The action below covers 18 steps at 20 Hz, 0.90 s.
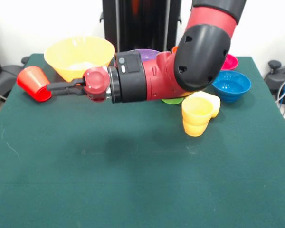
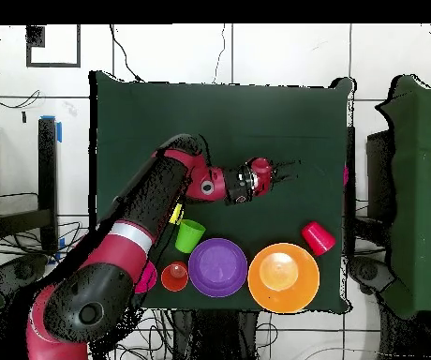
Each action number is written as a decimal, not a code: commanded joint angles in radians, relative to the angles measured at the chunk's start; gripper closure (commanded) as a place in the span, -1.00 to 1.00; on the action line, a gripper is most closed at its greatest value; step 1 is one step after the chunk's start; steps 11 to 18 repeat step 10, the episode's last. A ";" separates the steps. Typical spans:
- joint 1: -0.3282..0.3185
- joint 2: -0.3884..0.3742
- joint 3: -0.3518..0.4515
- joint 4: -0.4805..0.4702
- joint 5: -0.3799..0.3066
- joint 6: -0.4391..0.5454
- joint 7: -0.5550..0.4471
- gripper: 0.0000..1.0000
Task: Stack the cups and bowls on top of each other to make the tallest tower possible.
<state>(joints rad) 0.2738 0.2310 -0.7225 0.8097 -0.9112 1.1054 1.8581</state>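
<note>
My gripper [image 1: 50,87] reaches out level to the left, above the table, open and empty. In the overhead view the gripper [image 2: 296,171] is over bare cloth, apart from everything. The red cup [image 1: 33,83] lies tilted behind it, by the table edge [image 2: 318,237]. The large orange bowl [image 1: 80,54] [image 2: 283,277] and the purple bowl [image 1: 147,53] [image 2: 217,266] stand upright side by side. Two yellow cups [image 1: 197,114] lean together under my arm. The blue bowl [image 1: 231,85] and the hot pink bowl [image 1: 230,61] stand to the right. The green cup [image 2: 189,234] and the orange cup [image 2: 174,277] sit near the purple bowl.
The green table [image 1: 133,180] has its wide front half free of objects. All the bowls and cups crowd the robot's side. My arm [image 1: 199,57] hides the blue bowl and most of the yellow cups from above. Black chairs stand off both table sides.
</note>
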 commanded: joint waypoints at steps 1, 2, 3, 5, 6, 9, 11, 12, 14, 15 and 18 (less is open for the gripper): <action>-0.016 0.111 0.158 -0.156 -0.064 -0.179 -0.219 -1.00; -0.032 0.160 0.152 -0.215 -0.099 -0.214 -0.220 -1.00; -0.043 0.183 0.150 -0.248 -0.112 -0.226 -0.216 -1.00; -0.065 0.227 0.145 -0.311 -0.155 -0.312 -0.172 -1.00; -0.074 0.238 0.148 -0.332 -0.179 -0.384 -0.143 -1.00; -0.082 0.239 0.160 -0.335 -0.178 -0.485 -0.146 -1.00; -0.086 0.234 0.169 -0.331 -0.167 -0.519 -0.163 -1.00; -0.086 0.234 0.169 -0.331 -0.167 -0.519 -0.163 -1.00; -0.086 0.234 0.169 -0.331 -0.167 -0.519 -0.163 -1.00; -0.086 0.234 0.169 -0.331 -0.167 -0.519 -0.163 -1.00; -0.086 0.234 0.169 -0.331 -0.167 -0.519 -0.163 -1.00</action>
